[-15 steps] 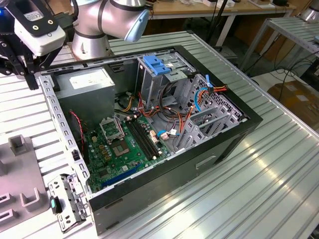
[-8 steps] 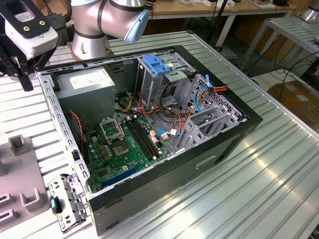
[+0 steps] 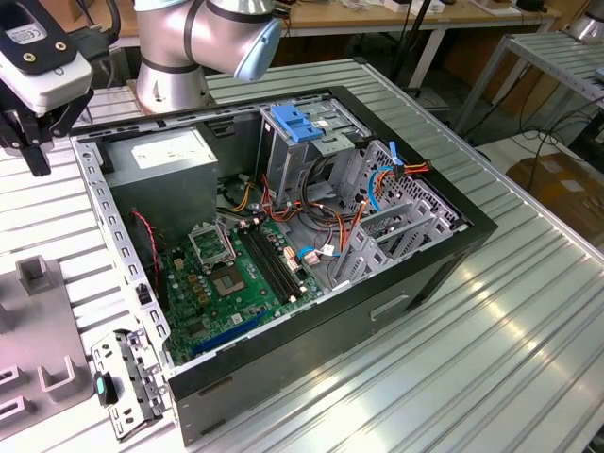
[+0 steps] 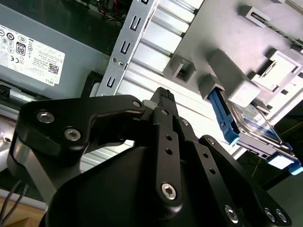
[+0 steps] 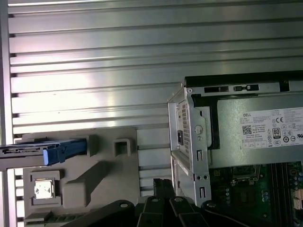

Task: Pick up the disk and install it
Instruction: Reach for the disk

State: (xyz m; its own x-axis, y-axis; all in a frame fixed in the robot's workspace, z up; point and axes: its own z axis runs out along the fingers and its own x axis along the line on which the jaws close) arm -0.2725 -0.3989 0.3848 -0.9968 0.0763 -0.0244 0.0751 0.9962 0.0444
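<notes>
One black robot hand [image 3: 40, 160] hangs at the exterior view's far left, above the ribbed aluminium table [image 3: 38, 217]. In both wrist views its fingers [image 4: 161, 95] are drawn together at the tips, with nothing between them. Near it lies a matte grey moulded holder [image 3: 38, 330] with blocky raised pockets. The disk [image 5: 45, 151] stands on edge in a slot of that holder, near the hand but apart from it. It is a flat rectangular slab in a glossy bright blue plastic frame.

Further right sits the open computer case [image 3: 472, 236], black outside, with perforated sheet-steel walls. Inside are a boxy grey power supply [image 3: 165, 160] and a green circuit board [image 3: 231, 283]. Rightmost inside is the grey metal drive cage [image 3: 396, 222], crossed by orange, red and blue cables [image 3: 376, 179].

Likely risks:
- Closed fingers would knock the disk's thin upper edge instead of straddling it.
- The smooth plastic frame may slip or tilt in a shallow grip.
- A snug slot could drag the holder up too.
- Loose cables near the cage could snag or block the disk.
</notes>
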